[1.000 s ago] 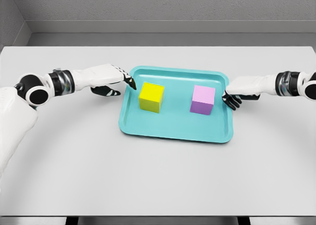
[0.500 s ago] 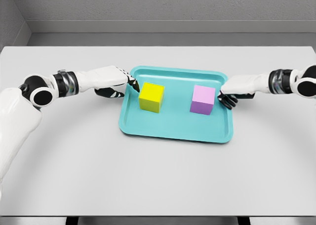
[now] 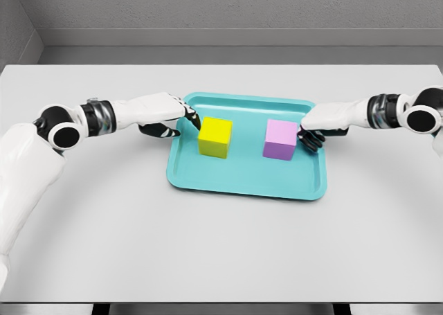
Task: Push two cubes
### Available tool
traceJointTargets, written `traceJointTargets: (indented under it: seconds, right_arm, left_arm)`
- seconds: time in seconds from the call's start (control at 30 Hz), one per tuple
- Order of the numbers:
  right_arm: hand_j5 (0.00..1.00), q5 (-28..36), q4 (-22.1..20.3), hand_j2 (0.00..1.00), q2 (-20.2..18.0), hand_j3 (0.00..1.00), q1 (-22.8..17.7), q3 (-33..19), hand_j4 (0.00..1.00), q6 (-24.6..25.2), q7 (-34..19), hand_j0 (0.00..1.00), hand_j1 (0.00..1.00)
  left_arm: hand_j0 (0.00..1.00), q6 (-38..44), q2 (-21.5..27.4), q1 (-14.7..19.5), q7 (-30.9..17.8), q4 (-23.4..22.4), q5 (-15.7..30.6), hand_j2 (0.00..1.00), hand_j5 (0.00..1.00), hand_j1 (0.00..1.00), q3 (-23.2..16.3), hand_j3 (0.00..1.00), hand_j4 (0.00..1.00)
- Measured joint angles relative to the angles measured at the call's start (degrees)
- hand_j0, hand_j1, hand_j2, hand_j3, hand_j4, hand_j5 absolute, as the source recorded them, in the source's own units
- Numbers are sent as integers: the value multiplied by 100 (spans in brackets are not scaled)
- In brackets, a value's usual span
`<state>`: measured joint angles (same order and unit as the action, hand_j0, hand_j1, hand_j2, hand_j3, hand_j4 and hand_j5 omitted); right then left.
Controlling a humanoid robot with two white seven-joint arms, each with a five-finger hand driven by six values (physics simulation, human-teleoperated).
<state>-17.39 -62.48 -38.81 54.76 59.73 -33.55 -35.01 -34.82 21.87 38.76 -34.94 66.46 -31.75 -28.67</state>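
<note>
A yellow cube [image 3: 215, 136] and a purple cube [image 3: 281, 140] sit side by side on a teal tray [image 3: 242, 180], a gap between them. My left hand [image 3: 181, 120] reaches over the tray's left rim, its fingertips touching the yellow cube's left face. My right hand [image 3: 309, 135] comes in over the right rim with curled fingers pressed against the purple cube's right face. Neither hand grasps anything.
The tray lies in the middle of a light grey table [image 3: 221, 246]. A grey wall runs behind the table's far edge.
Both hands moved inward over the tray rims and met the cubes. The yellow cube has shifted slightly right, the purple cube slightly left.
</note>
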Motion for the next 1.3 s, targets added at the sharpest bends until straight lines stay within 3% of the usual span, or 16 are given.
traceJointTargets:
  seconds: [1.3]
  right_arm:
    - [10,0,-9,10,336,10,176,236,10,135,0,10,10]
  left_arm:
    - [63,59,-274,0,11,-41,87,63,63,63,-44,63,63]
